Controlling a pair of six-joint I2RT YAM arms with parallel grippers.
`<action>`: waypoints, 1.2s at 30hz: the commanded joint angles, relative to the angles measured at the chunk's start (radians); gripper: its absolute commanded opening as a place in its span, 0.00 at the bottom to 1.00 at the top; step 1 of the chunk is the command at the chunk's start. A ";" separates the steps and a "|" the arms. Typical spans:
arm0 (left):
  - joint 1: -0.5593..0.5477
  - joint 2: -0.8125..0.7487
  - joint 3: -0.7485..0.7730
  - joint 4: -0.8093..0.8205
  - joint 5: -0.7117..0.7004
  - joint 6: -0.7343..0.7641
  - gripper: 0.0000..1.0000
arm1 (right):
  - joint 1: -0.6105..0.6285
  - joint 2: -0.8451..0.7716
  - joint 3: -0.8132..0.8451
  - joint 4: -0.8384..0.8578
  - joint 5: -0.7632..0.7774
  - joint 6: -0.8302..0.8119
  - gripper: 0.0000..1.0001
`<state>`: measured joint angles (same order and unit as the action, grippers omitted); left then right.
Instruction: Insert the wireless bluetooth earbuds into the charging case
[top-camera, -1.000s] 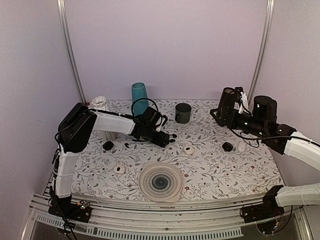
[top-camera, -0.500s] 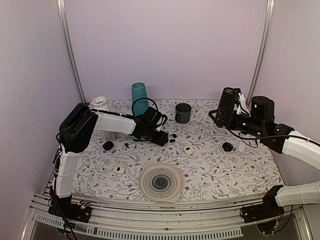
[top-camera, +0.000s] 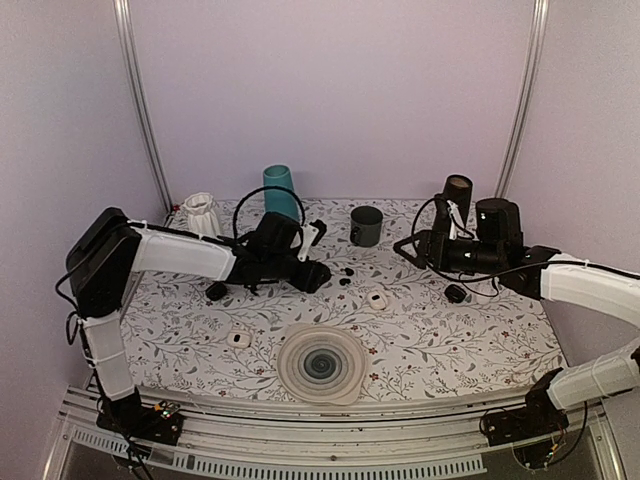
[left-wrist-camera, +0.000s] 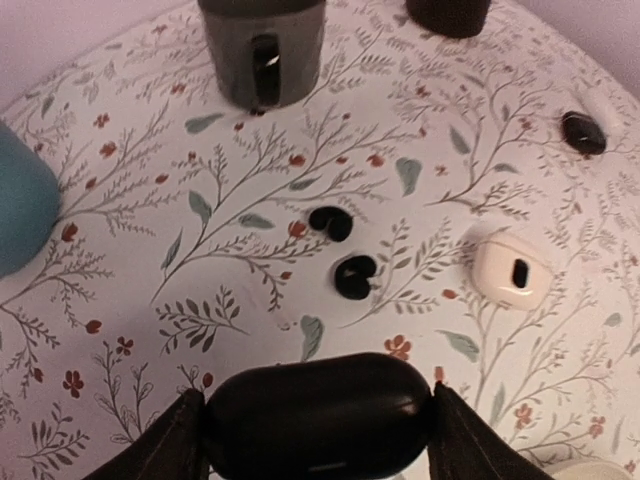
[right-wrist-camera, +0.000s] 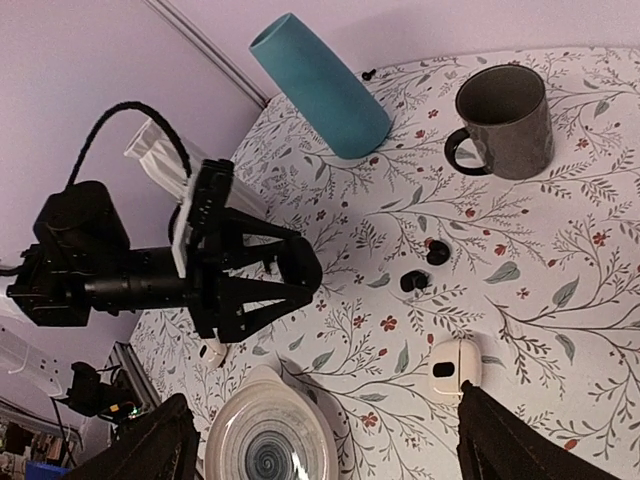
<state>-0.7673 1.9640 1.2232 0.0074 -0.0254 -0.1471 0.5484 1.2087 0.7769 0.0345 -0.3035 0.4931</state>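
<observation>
**Case in hand, buds waiting on the worktop**

The step in hand looks like securing the charging case. The left end effector (left-wrist-camera: 320, 435) is clenched on a black oval charging case (left-wrist-camera: 320, 405), one finger against each end. The case is held above the floral worktop (top-camera: 450, 340), clearly lifted off the surface. Its lid appears closed; only a thin seam shows on the side facing the left wrist camera.

The two earbuds (left-wrist-camera: 354, 276) lie bare on the worktop just beyond the held case, close together but not touching. A white case (left-wrist-camera: 512, 272) sits to one side of them and a grey mug (left-wrist-camera: 262, 50) stands further back. Neither bud is in any case yet, so the insertion itself is not begun.

The right end effector (right-wrist-camera: 322, 430) is released — its fingers spread wide with nothing between them. It hangs above the worktop, looking across at the left arm and the buds.

As I judge it, the next move calls for getting the lid open while the left side holds the case steady. Then the free right side must make a fine pinch on one bud — small, glossy and rounded, so likely to slip or roll if the fingers close off-centre.
</observation>
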 joint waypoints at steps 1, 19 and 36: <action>-0.062 -0.145 -0.082 0.215 0.054 0.111 0.44 | -0.005 0.073 0.044 0.082 -0.155 0.047 0.89; -0.222 -0.298 -0.069 0.194 0.077 0.308 0.43 | 0.092 0.201 0.211 -0.015 -0.287 0.001 0.72; -0.257 -0.326 -0.061 0.179 0.043 0.339 0.43 | 0.145 0.236 0.258 -0.088 -0.272 -0.034 0.54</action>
<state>-1.0077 1.6897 1.1423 0.1848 0.0341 0.1761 0.6891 1.4364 1.0088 -0.0303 -0.5854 0.4713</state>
